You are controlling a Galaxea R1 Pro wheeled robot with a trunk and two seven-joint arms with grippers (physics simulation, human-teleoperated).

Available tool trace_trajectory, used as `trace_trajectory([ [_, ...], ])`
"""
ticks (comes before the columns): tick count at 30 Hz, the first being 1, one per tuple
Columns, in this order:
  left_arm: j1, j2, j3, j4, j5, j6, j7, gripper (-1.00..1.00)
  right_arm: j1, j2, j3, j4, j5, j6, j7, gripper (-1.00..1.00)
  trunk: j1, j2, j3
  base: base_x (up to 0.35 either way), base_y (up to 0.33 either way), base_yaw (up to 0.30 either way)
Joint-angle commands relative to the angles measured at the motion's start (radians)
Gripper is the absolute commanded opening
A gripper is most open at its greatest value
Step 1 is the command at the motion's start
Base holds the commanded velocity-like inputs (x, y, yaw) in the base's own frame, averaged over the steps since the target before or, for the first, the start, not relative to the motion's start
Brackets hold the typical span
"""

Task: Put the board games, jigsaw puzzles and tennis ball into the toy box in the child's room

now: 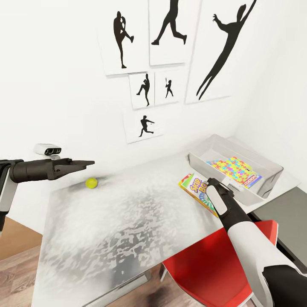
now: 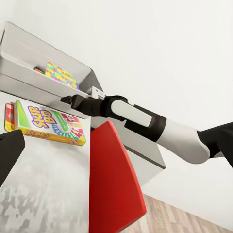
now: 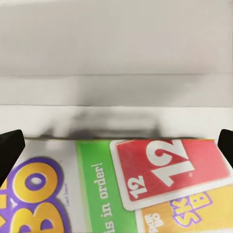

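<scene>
White walls (image 1: 51, 76), silhouette pictures (image 1: 170, 25) — red chair (image 1: 213, 264), plank floor (image 1: 17, 273).

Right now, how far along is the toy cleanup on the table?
Partly done. The toy box already holds a jigsaw puzzle, with another flat box edge showing beneath it. In hand: the right gripper hovers open over the Skip-Bo box, which lies on the table beside the toy box, not yet gripped. Left: the tennis ball sits on the table near the left gripper.

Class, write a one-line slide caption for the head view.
Right gripper hovers over the Skip-Bo box beside the toy box; tennis ball waits.
</scene>
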Motion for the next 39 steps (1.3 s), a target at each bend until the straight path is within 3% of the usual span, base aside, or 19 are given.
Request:
trace_trajectory([
  [1,-0.001,0.000,0.000,0.000,0.000,0.011,-0.003,1.00,-0.001,-0.001,0.005,-0.002,-0.003,0.008,-0.008,1.00,0.001,-0.002,-0.002,0.000,0.000,0.038],
  [19,-0.001,0.000,0.000,0.000,0.000,0.011,-0.003,1.00,-0.024,-0.002,0.005,0.000,-0.003,0.008,-0.008,1.00,0.001,-0.002,-0.014,0.000,0.000,0.096],
  [39,-0.001,-0.001,0.000,0.000,0.000,0.011,-0.003,1.00,-0.024,-0.033,0.004,0.000,-0.003,0.006,-0.008,1.00,0.001,-0.002,-0.033,0.000,0.000,0.112],
])
